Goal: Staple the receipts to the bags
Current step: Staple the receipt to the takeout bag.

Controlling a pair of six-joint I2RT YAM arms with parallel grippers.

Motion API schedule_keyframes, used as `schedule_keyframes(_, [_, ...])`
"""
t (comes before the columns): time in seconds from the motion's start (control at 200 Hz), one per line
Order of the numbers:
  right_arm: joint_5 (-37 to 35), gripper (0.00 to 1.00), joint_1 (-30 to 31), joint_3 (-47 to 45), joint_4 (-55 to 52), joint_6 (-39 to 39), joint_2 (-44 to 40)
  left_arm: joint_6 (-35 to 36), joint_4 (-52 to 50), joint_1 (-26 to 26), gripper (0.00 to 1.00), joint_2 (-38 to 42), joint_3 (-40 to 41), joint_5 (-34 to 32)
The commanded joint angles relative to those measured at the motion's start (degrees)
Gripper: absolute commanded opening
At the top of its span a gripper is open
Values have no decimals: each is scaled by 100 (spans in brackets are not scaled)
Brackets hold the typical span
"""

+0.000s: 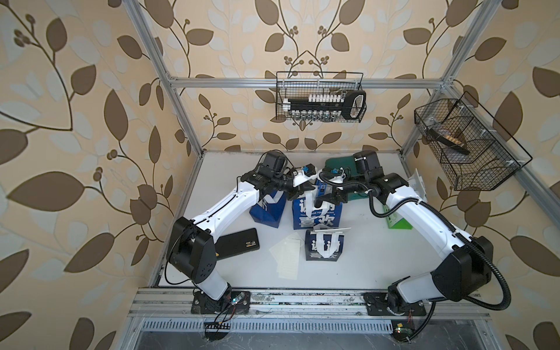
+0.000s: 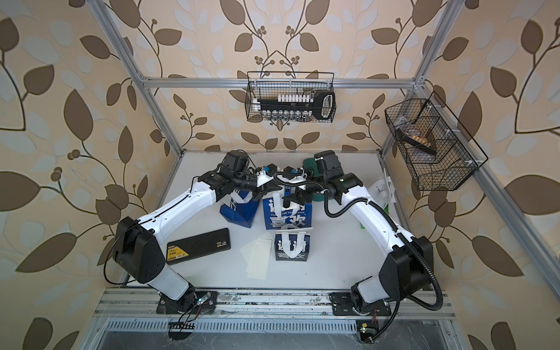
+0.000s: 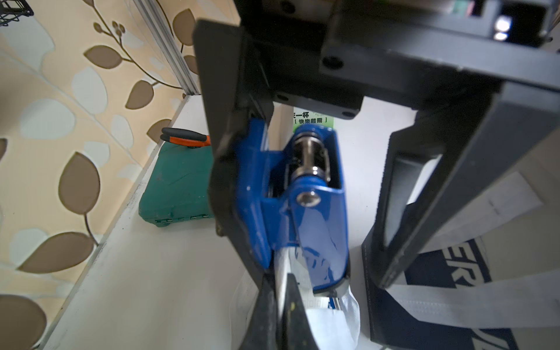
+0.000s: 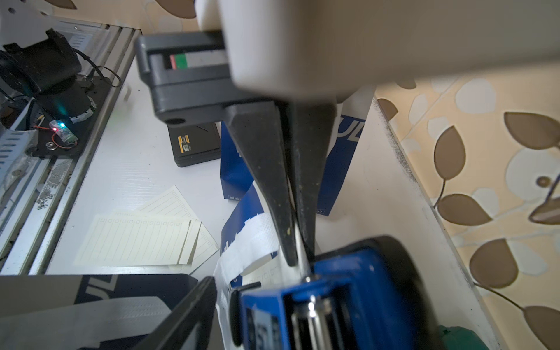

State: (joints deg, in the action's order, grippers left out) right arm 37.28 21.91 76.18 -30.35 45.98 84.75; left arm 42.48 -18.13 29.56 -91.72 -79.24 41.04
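Over the middle blue bag (image 1: 316,216), toward the back of the table (image 1: 378,266), the two arms meet. The left gripper (image 4: 298,254) is pinched tight, its fingers (image 3: 265,309) closed on a thin white sheet (image 4: 303,257) at the bag's top. Receipt or bag edge, I can't tell. That sheet runs from the fingertips straight to the blue stapler (image 3: 306,212). The right gripper (image 1: 336,198) stands wide around the stapler. One finger (image 3: 230,151) lies against its side, and the other finger (image 3: 424,197) is off it with a clear gap. Loose receipts (image 4: 136,239) lie fanned flat on the table, just beside the small navy bag (image 1: 324,248). Another blue bag (image 1: 268,212) stands under the left arm.
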Motion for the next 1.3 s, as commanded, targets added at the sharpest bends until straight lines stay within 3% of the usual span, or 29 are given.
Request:
schedule_keyframes(0.0, [-701, 77, -13, -112, -585, 333, 342, 715, 749, 394, 0, 367, -519, 282])
schedule_keyframes(0.19, [-251, 78, -335, 61, -865, 278, 166, 1024, 811, 432, 0, 380, -459, 241])
schedule_keyframes(0.585, [89, 75, -39, -132, -547, -55, 138, 828, 1101, 491, 0, 330, -517, 376])
schedule_keyframes(0.635, [192, 69, -32, -149, -432, -211, 149, 811, 1083, 496, 0, 307, -544, 396])
schedule_keyframes(0.71, [332, 51, -35, -110, -309, -423, 195, 726, 1110, 493, 0, 298, -526, 422])
schedule_keyframes(0.825, [448, 0, -30, -35, -174, -598, 239, 589, 1196, 502, 0, 319, -471, 423])
schedule_keyframes(0.995, [301, 0, -69, 29, 20, -817, 255, 293, 1446, 494, 0, 312, -356, 275])
schedule_keyframes(1.035, [189, 15, -73, 8, 202, -1013, 215, 87, 1637, 491, 0, 298, -284, 156])
schedule_keyframes(1.075, [54, 38, -81, -2, 317, -1170, 162, -142, 1899, 472, 0, 267, -175, 41])
schedule_keyframes(1.125, [-119, 53, -85, -60, 553, -1340, 44, -393, 2268, 431, 0, 237, -16, -90])
schedule_keyframes(1.19, [-300, 65, -129, -189, 765, -1460, -129, -726, 2701, 383, 0, 195, 155, -230])
schedule_keyframes(1.295, [-524, 72, -203, -454, 1131, -1703, -472, -1279, 3287, 327, 0, 146, 345, -341])
